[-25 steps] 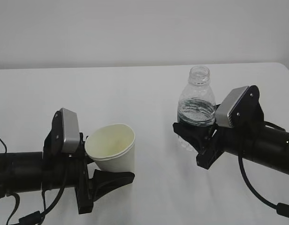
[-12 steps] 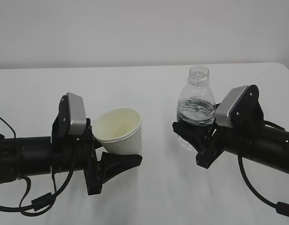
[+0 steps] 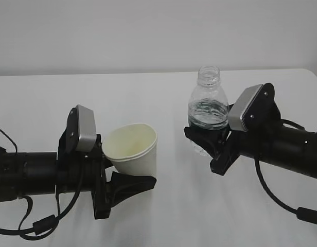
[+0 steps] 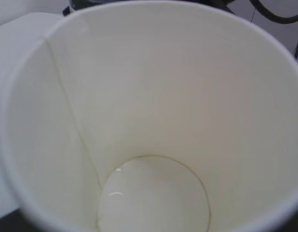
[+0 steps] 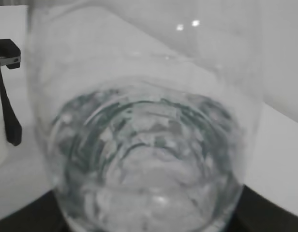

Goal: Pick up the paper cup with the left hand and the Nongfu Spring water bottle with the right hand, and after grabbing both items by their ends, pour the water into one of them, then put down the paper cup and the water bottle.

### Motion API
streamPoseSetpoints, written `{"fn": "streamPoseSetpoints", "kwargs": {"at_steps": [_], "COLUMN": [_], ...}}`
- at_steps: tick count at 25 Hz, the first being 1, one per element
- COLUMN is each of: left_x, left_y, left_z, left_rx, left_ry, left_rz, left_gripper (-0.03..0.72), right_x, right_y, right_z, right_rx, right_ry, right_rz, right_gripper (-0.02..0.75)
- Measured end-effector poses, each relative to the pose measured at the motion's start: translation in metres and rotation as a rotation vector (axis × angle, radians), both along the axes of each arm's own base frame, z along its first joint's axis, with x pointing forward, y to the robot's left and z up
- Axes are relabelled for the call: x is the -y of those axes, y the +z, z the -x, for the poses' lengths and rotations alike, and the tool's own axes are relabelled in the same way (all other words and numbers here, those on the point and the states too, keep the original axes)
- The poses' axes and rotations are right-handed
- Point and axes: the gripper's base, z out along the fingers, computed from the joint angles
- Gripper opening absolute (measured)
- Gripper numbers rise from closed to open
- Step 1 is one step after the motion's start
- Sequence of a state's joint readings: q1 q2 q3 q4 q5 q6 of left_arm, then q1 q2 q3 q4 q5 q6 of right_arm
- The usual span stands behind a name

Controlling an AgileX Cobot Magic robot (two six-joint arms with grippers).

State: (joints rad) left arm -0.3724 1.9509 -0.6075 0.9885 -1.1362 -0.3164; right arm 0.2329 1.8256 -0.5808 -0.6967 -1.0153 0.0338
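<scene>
We see the left arm lying near level, entering from 9 o'clock; its gripper (image 3: 128, 181) clamps the lower part of the cup (image 3: 131, 154), mouth tipped toward 11 o'clock. The right arm comes in from 4 o'clock; its gripper (image 3: 204, 141) clamps the bottle (image 3: 207, 110) around its lower half, neck upright and uncapped.

The jaws hide the cup's base but not the bottle's bottom. In the left wrist view the cup fills the frame, side seam and round bottom showing; whether any liquid lies there we cannot tell. In the right wrist view the bottle is blurred, the water (image 5: 144, 164) showing through the wall.

The white table (image 3: 148, 98) runs back to a plain pale wall (image 3: 148, 31) at 12 o'clock.
</scene>
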Motion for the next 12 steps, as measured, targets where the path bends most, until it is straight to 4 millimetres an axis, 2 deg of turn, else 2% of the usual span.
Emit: {"fn": "streamPoseSetpoints", "kwargs": {"at_steps": [12], "left_x": [0.0061], "left_y": [0.0017], "left_z": [-0.0024], "left_rx": [-0.036], "left_ry": [-0.04], "left_rz": [-0.013], "left_gripper": [0.458], "right_x": [-0.0049], "right_y": [0.0047], "right_z": [-0.0094], "right_rx": [0.029], "right_ry": [0.054], "right_rz": [0.067], "right_gripper": [0.412]}}
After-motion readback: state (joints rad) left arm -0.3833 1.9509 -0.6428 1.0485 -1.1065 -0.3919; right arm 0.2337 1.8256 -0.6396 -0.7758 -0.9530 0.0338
